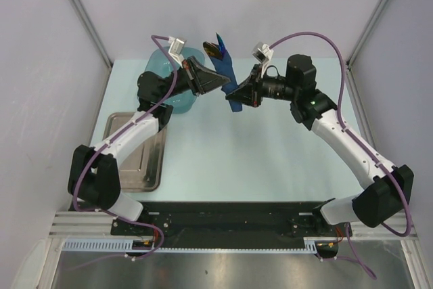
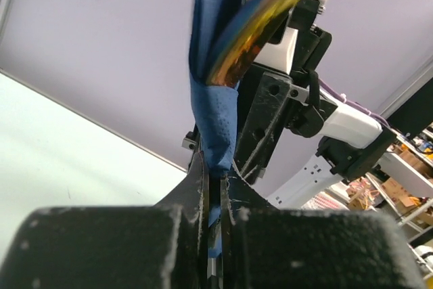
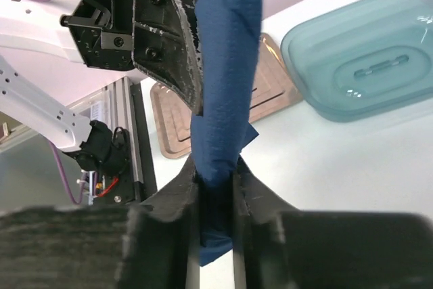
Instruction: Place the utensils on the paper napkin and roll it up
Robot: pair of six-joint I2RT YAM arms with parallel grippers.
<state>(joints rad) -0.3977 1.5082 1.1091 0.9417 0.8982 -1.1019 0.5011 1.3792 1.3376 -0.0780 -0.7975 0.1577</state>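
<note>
The navy paper napkin (image 1: 229, 72) is rolled into a bundle and held up off the table between both grippers. The gold bowl of a utensil (image 1: 213, 49) sticks out of its far end; a second, blue-rainbow utensil sticks out beside it. My left gripper (image 1: 224, 84) is shut on the roll from the left, with the napkin (image 2: 213, 99) and the gold spoon bowl (image 2: 264, 25) above its jaws. My right gripper (image 1: 237, 91) is shut on the roll from the right, and the napkin (image 3: 226, 65) passes up out of its jaws. The left gripper's fingers (image 3: 169, 32) touch the roll just above.
A translucent teal tub (image 1: 169, 65) stands at the back left behind the left arm, and it also shows in the right wrist view (image 3: 365, 52). A metal tray (image 1: 139, 153) lies at the left edge of the table. Grey walls enclose the table.
</note>
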